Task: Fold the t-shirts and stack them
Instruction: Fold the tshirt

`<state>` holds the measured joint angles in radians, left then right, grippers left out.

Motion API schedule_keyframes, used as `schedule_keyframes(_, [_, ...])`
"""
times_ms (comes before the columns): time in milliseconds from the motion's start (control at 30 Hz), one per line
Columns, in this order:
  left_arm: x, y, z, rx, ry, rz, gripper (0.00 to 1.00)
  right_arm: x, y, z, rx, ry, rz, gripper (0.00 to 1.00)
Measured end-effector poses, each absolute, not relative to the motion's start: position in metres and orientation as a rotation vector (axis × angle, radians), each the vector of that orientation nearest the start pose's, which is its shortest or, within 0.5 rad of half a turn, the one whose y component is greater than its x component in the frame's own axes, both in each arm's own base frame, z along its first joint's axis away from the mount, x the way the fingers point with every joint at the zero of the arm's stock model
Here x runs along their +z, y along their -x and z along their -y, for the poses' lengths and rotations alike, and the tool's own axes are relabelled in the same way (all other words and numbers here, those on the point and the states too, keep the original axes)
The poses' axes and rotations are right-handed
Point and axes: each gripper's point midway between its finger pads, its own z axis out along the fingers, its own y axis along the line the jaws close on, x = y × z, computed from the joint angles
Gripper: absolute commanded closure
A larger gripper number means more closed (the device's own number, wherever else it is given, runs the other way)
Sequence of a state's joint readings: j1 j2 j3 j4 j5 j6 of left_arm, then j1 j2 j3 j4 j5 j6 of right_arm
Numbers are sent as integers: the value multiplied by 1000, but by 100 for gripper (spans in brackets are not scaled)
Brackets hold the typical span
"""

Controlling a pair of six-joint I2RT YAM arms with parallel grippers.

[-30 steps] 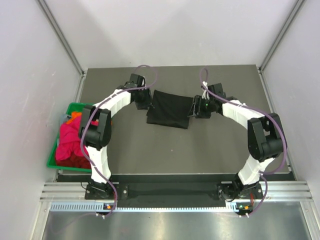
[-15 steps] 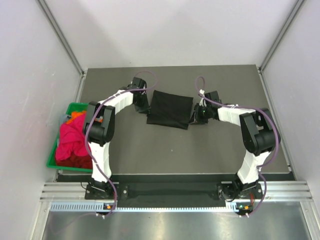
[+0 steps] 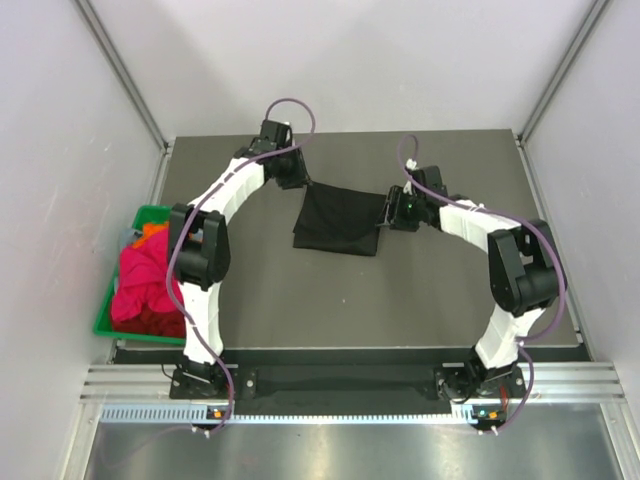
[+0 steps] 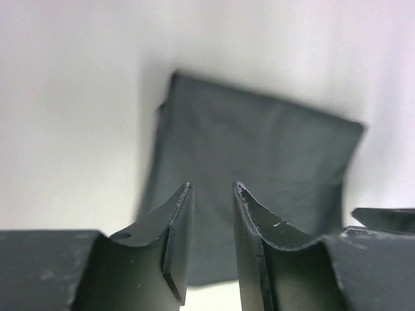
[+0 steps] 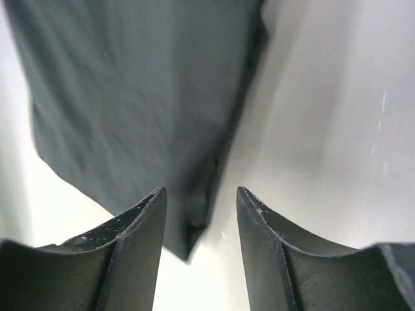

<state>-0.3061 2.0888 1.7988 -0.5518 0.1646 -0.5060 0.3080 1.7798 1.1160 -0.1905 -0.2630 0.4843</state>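
Observation:
A black t-shirt (image 3: 338,218) lies folded into a rough rectangle on the dark table, towards the far middle. My left gripper (image 3: 298,180) hovers at its far-left corner. In the left wrist view the left gripper (image 4: 212,188) stands open, with the black t-shirt (image 4: 259,149) lying flat beyond the fingertips and nothing held. My right gripper (image 3: 388,212) is at the shirt's right edge. In the right wrist view the right gripper (image 5: 200,191) is open above a corner of the black t-shirt (image 5: 130,84), which lies loose below the gap.
A green bin (image 3: 108,305) stands at the table's left edge, holding a magenta t-shirt (image 3: 140,275), a red one (image 3: 160,320) and an orange one (image 3: 152,230). Pale walls enclose the table on three sides.
Both grippers have closed a little. The left gripper has drawn back towards the far-left corner; the right has shifted slightly. The shirt stays folded.

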Motion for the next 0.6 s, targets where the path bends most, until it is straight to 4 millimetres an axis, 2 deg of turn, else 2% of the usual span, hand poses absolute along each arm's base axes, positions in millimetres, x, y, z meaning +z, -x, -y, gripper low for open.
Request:
schedule_keyframes(67, [127,-509,218,-620,142,-2440,65,72,-406,-194,675,-106,-2466,51])
schedule_keyframes(167, [113,-522,230,-681,107,-2431,66,78,-426,-196,705,-116,-2431,50])
schedule_keyframes(300, [75,-536,235,-708,89,-2472,66,72,-444,-194,718,-135,-2425,50])
schedule_keyframes(433, [44,-543,233,-711,98,-2510,65,59,-453,-194,717,-148,-2444,57])
schedule_keyframes(600, [54,-562,233,-751,86,-2445,63,34,-461,-193,735,-170,-2466,75])
